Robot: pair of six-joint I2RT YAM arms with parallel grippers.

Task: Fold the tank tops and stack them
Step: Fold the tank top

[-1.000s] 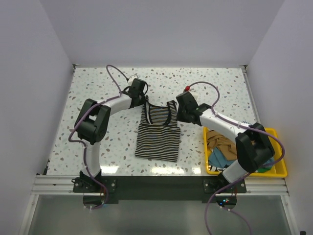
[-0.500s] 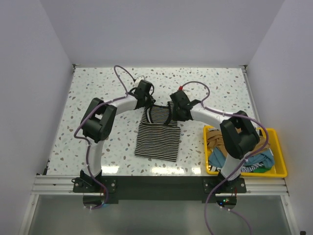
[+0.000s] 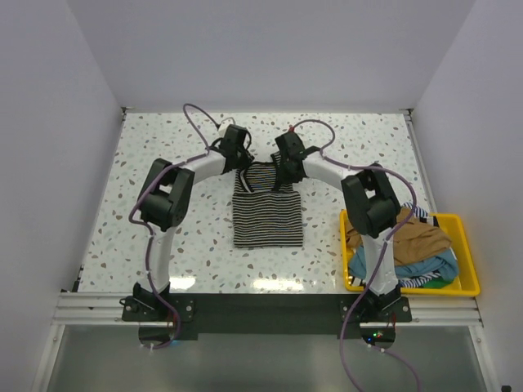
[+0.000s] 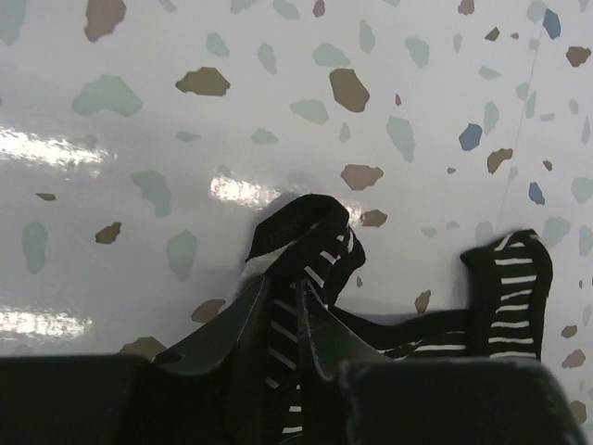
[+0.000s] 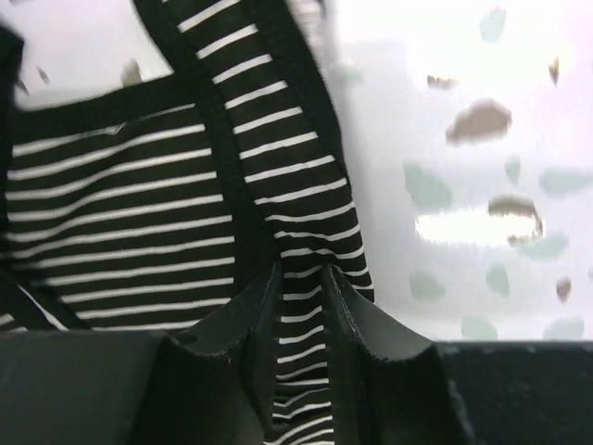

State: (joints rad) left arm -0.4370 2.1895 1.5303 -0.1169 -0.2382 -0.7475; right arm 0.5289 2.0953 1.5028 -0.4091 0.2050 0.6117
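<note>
A black-and-white striped tank top (image 3: 268,216) lies flat mid-table, straps toward the far side. My left gripper (image 3: 239,157) is at its left strap and my right gripper (image 3: 283,163) at its right strap. In the left wrist view the left gripper (image 4: 287,306) is shut on the dark-trimmed strap (image 4: 315,246), which bunches up beyond the fingertips. In the right wrist view the right gripper (image 5: 301,292) is shut on striped cloth (image 5: 120,213) at the shoulder. A tan-brown tank top (image 3: 417,237) and a teal one (image 3: 433,265) lie heaped in the bin.
A yellow bin (image 3: 413,291) holding the heaped tops sits at the near right of the speckled table (image 3: 163,237). White walls enclose the left, far and right sides. Purple cables loop above both wrists.
Both grippers moved toward the far side and closer together, dragging the striped top away from the near edge and straightening it. The right arm swung left, uncovering the bin.
</note>
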